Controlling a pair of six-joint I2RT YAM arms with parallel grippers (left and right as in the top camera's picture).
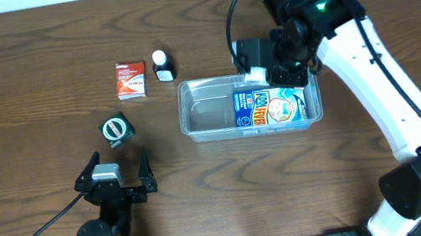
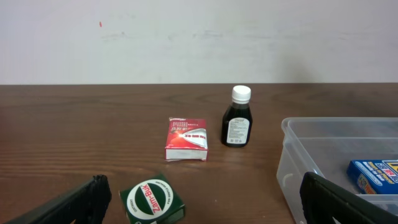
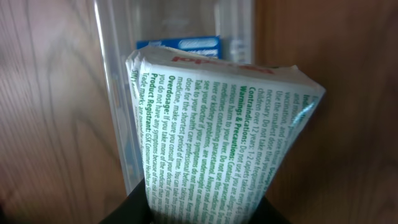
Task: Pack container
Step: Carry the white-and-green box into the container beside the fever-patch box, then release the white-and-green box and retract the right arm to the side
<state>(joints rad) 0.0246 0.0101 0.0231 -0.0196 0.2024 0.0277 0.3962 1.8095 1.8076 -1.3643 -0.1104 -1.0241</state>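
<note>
A white green-printed packet [image 3: 217,137] is pinched by the right gripper [image 3: 205,214] over the clear rectangular plastic container [image 1: 193,114]; the left gripper [image 1: 116,165] is spread wide.

The container [image 1: 190,114] rests on the table [image 1: 16,64]. Inside it, toward its right end, lies a flat pack [image 1: 271,107]. Over its far rim, near the middle, the right gripper [image 1: 255,74] grips a packet [image 3: 217,124]. A bottle [image 1: 162,65] stands just beyond the container's far left corner. A small carton [image 1: 131,79] lies further left. A square box [image 1: 116,129] lies well left of the container. The left gripper [image 1: 118,160] sits left of the container and nearer the robot.
</note>
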